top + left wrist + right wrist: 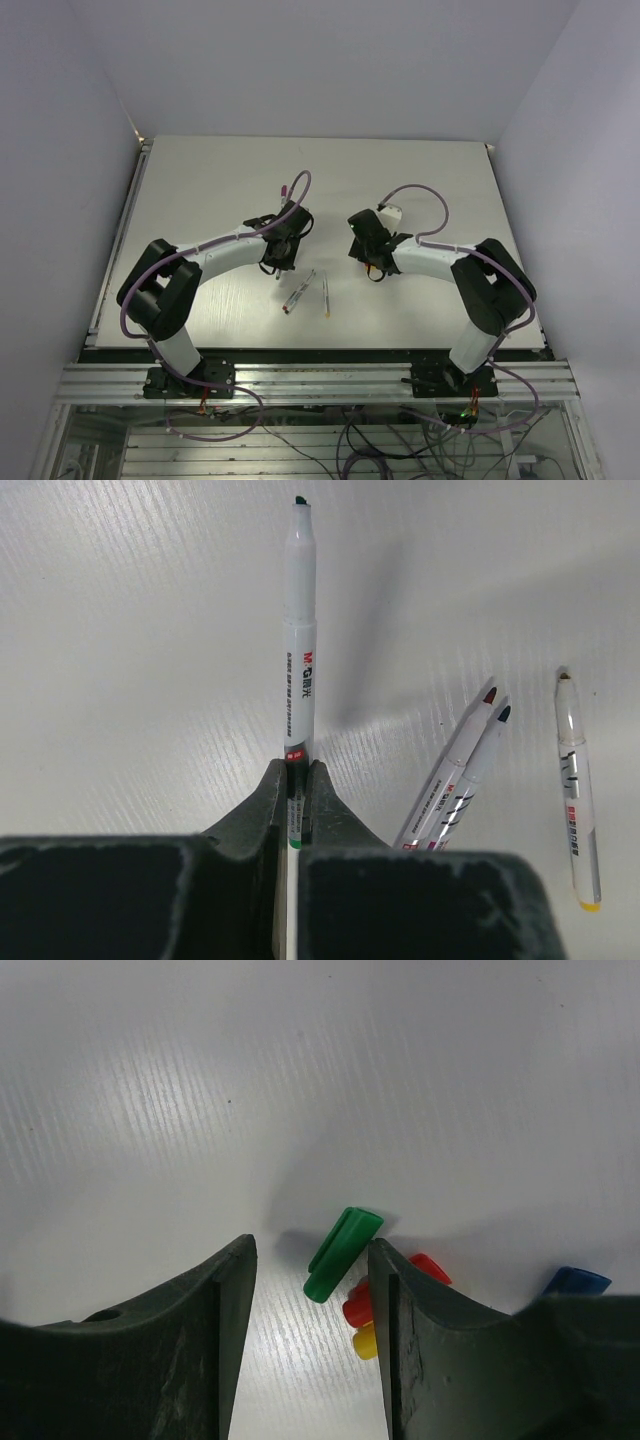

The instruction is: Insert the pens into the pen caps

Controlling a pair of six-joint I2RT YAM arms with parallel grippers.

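White pen clamped in left jaws; green cap between right jaws

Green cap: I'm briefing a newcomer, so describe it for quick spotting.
On the white table, look in the gap of the open right gripper. The green cap lies tilted by one finger, just beyond the red cap and yellow cap; it is the only green one.

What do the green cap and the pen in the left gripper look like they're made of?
Green cap: probably moulded plastic, opaque, mildly glossy; ridges run along its side. Pen: likely plastic too, smooth white barrel with printed lettering and a soft sheen.
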